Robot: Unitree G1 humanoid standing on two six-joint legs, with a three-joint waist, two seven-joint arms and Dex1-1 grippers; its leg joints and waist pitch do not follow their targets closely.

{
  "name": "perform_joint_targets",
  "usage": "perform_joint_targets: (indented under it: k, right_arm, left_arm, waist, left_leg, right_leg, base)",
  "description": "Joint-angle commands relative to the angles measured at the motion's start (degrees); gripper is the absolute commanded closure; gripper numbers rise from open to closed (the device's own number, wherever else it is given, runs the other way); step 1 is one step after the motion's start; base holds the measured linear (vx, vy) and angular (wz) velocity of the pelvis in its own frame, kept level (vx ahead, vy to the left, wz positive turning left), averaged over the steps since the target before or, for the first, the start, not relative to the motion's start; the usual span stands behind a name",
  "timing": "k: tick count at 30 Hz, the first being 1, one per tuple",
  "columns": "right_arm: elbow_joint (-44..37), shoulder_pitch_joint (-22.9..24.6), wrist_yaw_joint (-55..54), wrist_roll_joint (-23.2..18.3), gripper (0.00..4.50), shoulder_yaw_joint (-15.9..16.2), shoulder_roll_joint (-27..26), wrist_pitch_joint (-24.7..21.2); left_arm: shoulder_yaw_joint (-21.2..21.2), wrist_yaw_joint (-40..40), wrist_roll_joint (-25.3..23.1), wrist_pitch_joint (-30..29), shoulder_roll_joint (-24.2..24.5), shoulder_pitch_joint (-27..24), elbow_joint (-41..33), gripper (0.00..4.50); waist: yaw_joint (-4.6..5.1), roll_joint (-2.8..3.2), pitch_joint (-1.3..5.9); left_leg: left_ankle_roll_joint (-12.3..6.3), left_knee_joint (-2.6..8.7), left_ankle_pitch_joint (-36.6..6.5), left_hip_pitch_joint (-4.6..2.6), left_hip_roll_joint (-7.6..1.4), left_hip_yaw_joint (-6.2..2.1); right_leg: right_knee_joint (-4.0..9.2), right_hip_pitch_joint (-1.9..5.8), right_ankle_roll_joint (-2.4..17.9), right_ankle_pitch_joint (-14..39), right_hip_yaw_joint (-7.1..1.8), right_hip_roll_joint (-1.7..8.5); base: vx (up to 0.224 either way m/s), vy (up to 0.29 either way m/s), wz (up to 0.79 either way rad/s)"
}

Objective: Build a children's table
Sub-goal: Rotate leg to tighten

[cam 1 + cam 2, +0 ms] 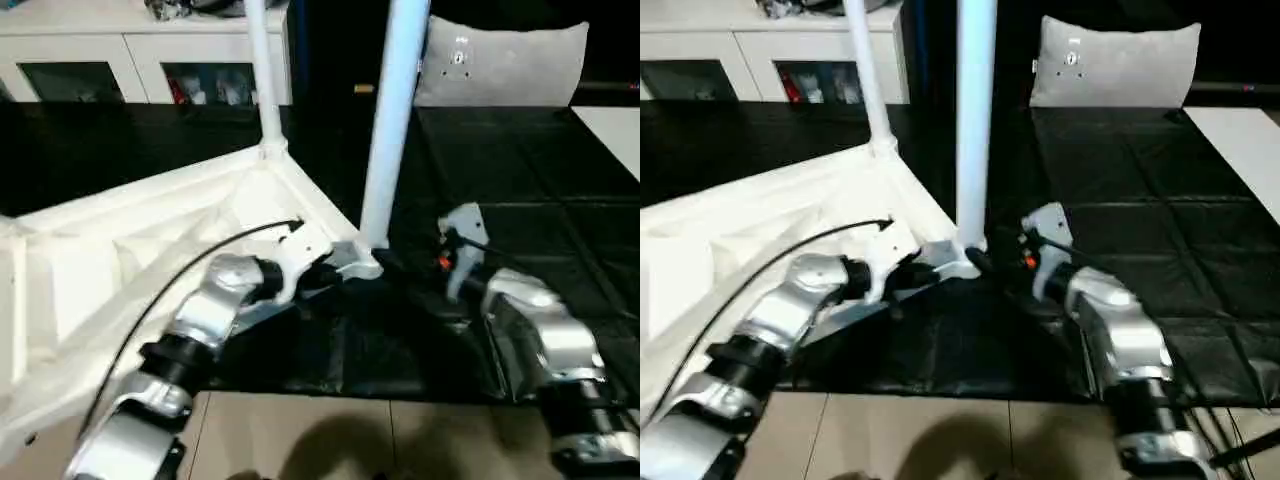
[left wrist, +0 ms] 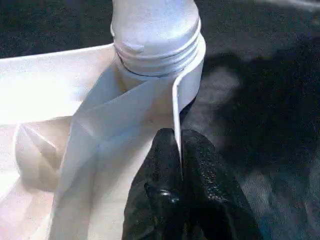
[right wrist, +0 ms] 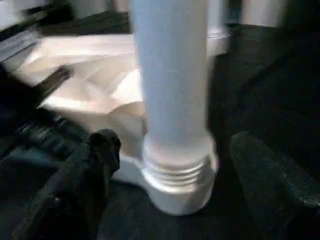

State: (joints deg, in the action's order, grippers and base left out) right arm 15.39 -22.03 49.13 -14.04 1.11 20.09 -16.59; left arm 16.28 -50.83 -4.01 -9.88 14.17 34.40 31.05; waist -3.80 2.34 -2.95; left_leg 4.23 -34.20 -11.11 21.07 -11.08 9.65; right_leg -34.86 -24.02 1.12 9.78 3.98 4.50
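The children's table top point(image 1: 130, 250) lies upside down on the black cover, ribbed underside up. Two white legs stand upright in its corner sockets: a far leg point(image 1: 262, 70) and a near leg point(image 1: 393, 110). The near leg's threaded end sits in the near corner socket point(image 3: 180, 185). My left gripper point(image 2: 179, 142) is shut on the thin edge of the table's rim point(image 2: 176, 100) just beside that socket. My right gripper point(image 3: 177, 145) stands open at the base of the near leg. One black finger point(image 3: 100, 150) is on each side of the leg, with gaps to it.
The black-covered work surface point(image 1: 520, 180) stretches to the right and back. A grey cushion point(image 1: 500, 65) lies at the back, and a white cabinet point(image 1: 130, 60) stands at the back left. Tiled floor point(image 1: 330, 440) shows at the near edge.
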Motion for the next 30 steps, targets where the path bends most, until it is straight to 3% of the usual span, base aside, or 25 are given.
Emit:
perform_joint_targets:
  k: [1, 4, 8, 11, 15, 16, 20, 30]
  right_arm:
    - [-1.94, 0.26, 5.89, -1.24, 0.33, 1.69, 2.50, 0.34]
    - [-2.50, 0.34, 13.25, -1.02, 0.26, 4.59, 6.22, 1.70]
    - [-2.73, 0.41, 18.14, -1.73, 0.26, 6.11, 7.66, 2.72]
    - [-2.50, 0.15, 22.63, -3.12, 0.61, 6.97, 8.08, 1.67]
    - [-2.54, -0.05, 24.93, -4.03, 1.03, 7.82, 8.50, 0.44]
    - [-2.51, -0.20, 26.11, -4.45, 1.08, 8.26, 8.69, -0.03]
    - [-2.69, -0.41, 28.45, -5.31, 1.38, 9.24, 9.06, -1.36]
    - [-1.90, -1.17, 29.18, -5.21, 2.22, 9.61, 8.47, -1.84]
  left_arm:
    - [1.63, -6.45, 1.56, 4.64, 1.70, 0.51, -2.73, 4.50]
    - [3.62, -14.59, 2.77, 7.02, 4.69, -0.23, -3.74, 4.50]
    - [4.95, -19.91, 3.49, 8.74, 6.88, -0.60, -4.57, 4.50]
    - [6.13, -25.09, 4.29, 8.93, 8.91, -1.14, -6.04, 4.50]
    - [6.66, -26.95, 4.85, 9.05, 9.72, -1.19, -6.55, 4.50]
    - [6.73, -27.79, 5.04, 9.20, 9.96, -1.20, -6.70, 4.50]
    - [6.66, -28.79, 5.35, 9.25, 10.25, -1.28, -7.11, 4.50]
    - [6.44, -29.07, 5.47, 8.84, 10.39, -1.47, -7.38, 4.50]
  waist:
    - [-0.65, -0.90, 4.03]
    - [-1.24, -0.88, 4.02]
    - [-2.34, -0.80, 3.97]
    - [-2.90, -0.88, 4.11]
    - [-2.95, -0.94, 4.05]
    - [-2.92, -1.19, 4.02]
    - [-3.07, -1.11, 3.97]
    - [-3.24, -1.19, 4.10]
  left_leg:
    - [-5.33, 3.39, -7.48, 0.11, -1.27, -0.17]
    - [-5.34, 3.39, -7.53, 0.04, -1.52, -0.11]
    - [-4.95, 3.43, -8.15, -0.31, -1.83, 0.06]
    - [-4.72, 3.43, -7.68, -0.34, -2.00, 0.00]
    - [-4.67, 3.45, -7.93, -0.27, -1.85, 0.01]
    - [-4.58, 3.45, -8.01, -0.17, -1.80, 0.02]
    - [-4.07, 3.48, -7.93, -0.08, -1.76, -0.03]
    - [-4.01, 3.42, -7.13, -0.11, -1.73, -0.02]
  right_leg:
    - [4.40, 4.17, 10.89, 12.76, -2.20, 3.24]
    - [4.22, 3.99, 10.95, 12.91, -2.27, 3.31]
    - [4.11, 3.60, 11.51, 13.03, -2.37, 3.34]
    - [3.65, 3.59, 12.30, 11.04, -2.41, 3.36]
    - [3.66, 3.67, 12.63, 11.07, -2.32, 3.41]
    - [3.70, 3.76, 12.33, 11.69, -2.33, 3.45]
    - [4.00, 3.73, 11.02, 14.78, -2.31, 3.55]
    - [3.86, 3.70, 11.00, 13.84, -2.30, 3.49]
  base:
    - [0.000, 0.000, 0.00]
    - [0.000, 0.000, 0.00]
    - [0.000, 0.000, 0.00]
    - [0.000, 0.000, 0.00]
    - [0.000, 0.000, 0.00]
    - [0.000, 0.000, 0.00]
    - [0.000, 0.000, 0.00]
    - [0.000, 0.000, 0.00]
